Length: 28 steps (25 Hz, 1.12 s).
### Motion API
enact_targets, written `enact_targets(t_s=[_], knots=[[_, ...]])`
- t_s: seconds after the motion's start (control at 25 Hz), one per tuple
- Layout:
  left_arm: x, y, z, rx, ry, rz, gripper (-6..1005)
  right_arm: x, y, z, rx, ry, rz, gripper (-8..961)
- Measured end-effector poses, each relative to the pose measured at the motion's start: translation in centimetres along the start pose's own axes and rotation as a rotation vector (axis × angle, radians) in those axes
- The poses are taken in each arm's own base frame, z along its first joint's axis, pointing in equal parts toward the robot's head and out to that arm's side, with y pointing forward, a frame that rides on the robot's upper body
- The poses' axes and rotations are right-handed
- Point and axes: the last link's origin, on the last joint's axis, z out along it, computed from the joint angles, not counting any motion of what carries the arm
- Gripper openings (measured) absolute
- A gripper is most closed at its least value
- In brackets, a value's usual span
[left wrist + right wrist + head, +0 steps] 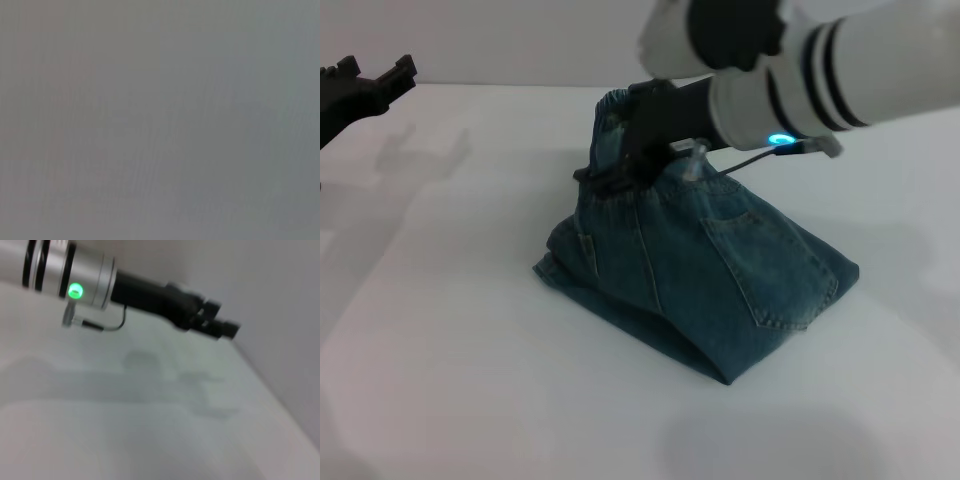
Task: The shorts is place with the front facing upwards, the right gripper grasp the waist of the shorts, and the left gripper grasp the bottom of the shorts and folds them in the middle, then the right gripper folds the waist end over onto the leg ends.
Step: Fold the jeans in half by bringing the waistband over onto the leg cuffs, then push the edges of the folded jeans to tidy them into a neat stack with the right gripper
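Observation:
The blue-green denim shorts (720,260) are in the middle of the table in the head view, folded lengthwise, with a patch pocket facing up. My right gripper (610,178), on the white arm with the blue ring, is shut on the gathered waist end (616,104) and holds it raised above the table, so the denim slopes down from it to the layers lying flat. I cannot make out the leg hems. My left gripper (375,75) (220,320) hovers open and empty at the far left, well away from the shorts.
The white table (470,380) spreads around the shorts on all sides. The left wrist view shows only a grey blur. In the right wrist view the left arm's silver link with the green ring (75,290) hangs over the bare table.

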Motion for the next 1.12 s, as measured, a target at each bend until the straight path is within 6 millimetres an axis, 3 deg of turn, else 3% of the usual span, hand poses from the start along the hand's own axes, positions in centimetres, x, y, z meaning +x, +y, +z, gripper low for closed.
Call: enact_targets(t_s=[0.16, 0.28, 0.8, 1.12], knots=[[0.1, 0.6, 0.1, -0.033, 0.010, 0.002, 827, 0.7, -0.8, -1.7, 0.091, -0.075, 0.038, 786], [0.5, 1.7, 0.0, -0.109, 0.037, -0.003, 827, 2.4, -2.0, -2.5, 0.182, -0.119, 0.109, 786], [0.5, 11.4, -0.5, -0.630, 0.025, -0.074, 827, 16.4, -8.1, -6.7, 0.775, -0.234, 0.527, 786], [-1.0, 16.3, 0.2, -0.786, -0.053, -0.116, 827, 21.4, -8.6, -8.3, 0.988, -0.264, 0.687, 786]])
